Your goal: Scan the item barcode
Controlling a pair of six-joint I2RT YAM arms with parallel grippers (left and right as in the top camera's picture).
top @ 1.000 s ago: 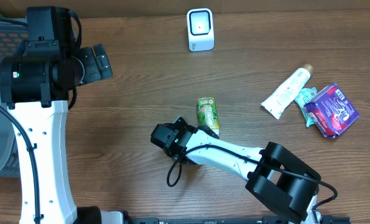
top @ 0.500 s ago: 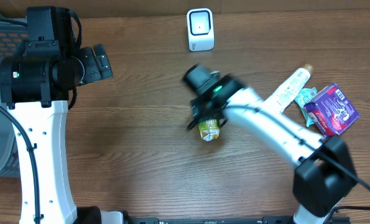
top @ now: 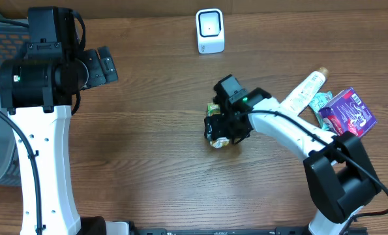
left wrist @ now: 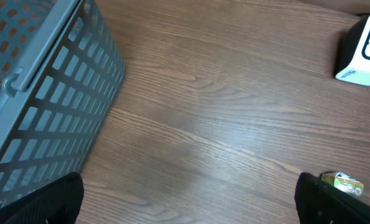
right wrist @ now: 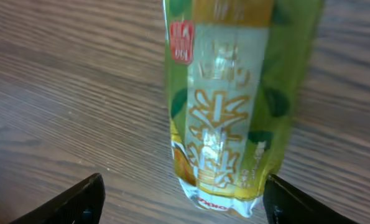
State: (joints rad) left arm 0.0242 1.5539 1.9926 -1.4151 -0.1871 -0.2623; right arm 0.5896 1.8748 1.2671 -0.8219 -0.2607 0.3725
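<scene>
On the wooden table (top: 135, 163), the green snack packet (right wrist: 225, 106) lies flat mid-table. The right gripper (top: 223, 126) straddles it, jaws wide, not yet closed. The left gripper (top: 104, 65) hangs agape, empty. The scanner (top: 210, 30) stands farther back, so pickup and scan both remain.

A green-and-yellow packet (right wrist: 225, 106) lies flat, label up, well apart from the upright white scanner (top: 210, 31).
</scene>
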